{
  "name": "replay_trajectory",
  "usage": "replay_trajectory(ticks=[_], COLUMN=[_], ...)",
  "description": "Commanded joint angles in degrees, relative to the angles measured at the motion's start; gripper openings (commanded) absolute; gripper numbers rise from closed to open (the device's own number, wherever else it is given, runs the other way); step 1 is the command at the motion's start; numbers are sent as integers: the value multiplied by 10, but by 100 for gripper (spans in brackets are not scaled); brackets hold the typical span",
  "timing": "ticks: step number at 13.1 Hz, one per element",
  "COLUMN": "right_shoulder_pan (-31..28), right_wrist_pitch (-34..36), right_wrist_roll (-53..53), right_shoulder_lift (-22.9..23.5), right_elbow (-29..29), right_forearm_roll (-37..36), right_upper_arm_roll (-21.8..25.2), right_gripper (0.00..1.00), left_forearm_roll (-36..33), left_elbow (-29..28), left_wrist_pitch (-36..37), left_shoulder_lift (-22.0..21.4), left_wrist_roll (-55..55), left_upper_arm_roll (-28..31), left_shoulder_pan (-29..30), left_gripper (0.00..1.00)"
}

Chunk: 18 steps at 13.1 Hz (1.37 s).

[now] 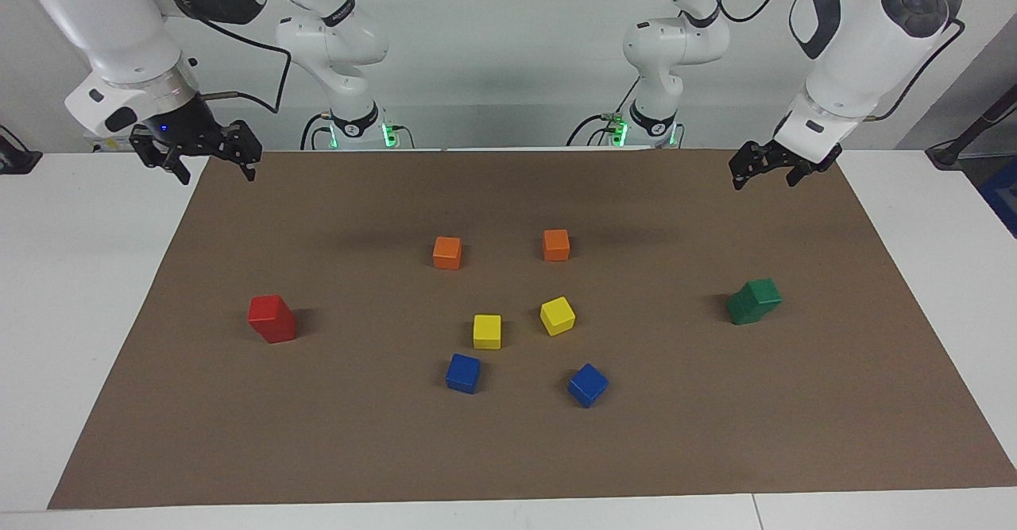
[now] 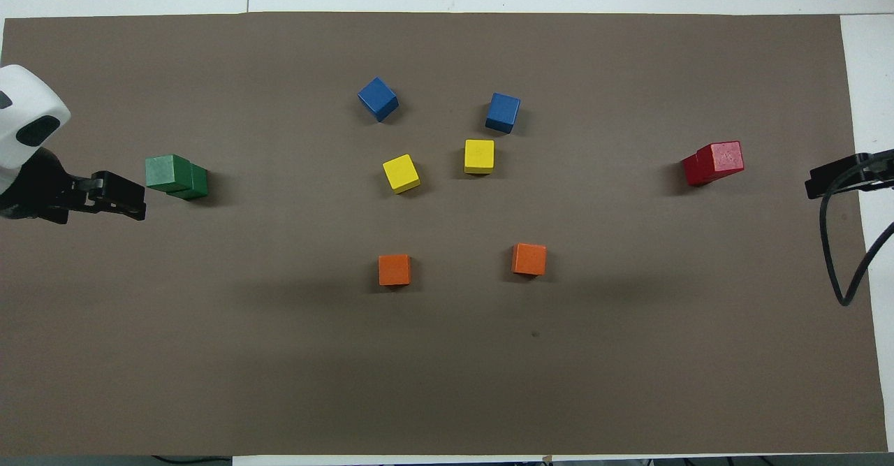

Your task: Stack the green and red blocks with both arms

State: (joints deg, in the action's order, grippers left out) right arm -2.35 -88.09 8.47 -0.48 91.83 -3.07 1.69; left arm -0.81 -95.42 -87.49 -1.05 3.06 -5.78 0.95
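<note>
Hanging raised over the near corners of the brown mat (image 1: pixel 508 450) on the tabletop (image 1: pixel 79 276), the left tool (image 1: pixel 761 171) and right tool (image 1: pixel 208 161) are both holding their fingers apart, gripping nothing. Two orange cubes (image 1: pixel 447 253) are lying nearest the robots. Farther out, the green blocks (image 1: pixel 753 301) are sitting stacked toward the left arm's end and the red blocks (image 1: pixel 272 318) stacked toward the right arm's end, with two yellow cubes (image 1: pixel 487 331) between them. Two blue cubes (image 1: pixel 463 373) are lying farthest.
</note>
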Motion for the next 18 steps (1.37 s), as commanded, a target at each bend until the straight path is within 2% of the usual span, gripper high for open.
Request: replay_trajectory(ticks=[1,12,18], right_shoulder_pan=[1,1,1], right_wrist_pitch=[-4,-3,-3], right_wrist_roll=[-11,-11,-11], right_shoulder_lift=[-1,-2,-2], right_elbow=[-2,-4,-4], right_forearm_roll=[-7,-7,-7], right_upper_arm_roll=[-2,-2,-1], right_gripper=[100,100,100], left_forearm_roll=[5,5,5], left_elbow=[2,0,-1], left_wrist_pitch=[7,-56,-52], left_shoulder_lift=[-3,-3,-4], left_wrist_roll=[-2,3,3], left_upper_arm_roll=[5,11,11], left_shoulder_pan=[-2,1,0], left_gripper=[100,100,100])
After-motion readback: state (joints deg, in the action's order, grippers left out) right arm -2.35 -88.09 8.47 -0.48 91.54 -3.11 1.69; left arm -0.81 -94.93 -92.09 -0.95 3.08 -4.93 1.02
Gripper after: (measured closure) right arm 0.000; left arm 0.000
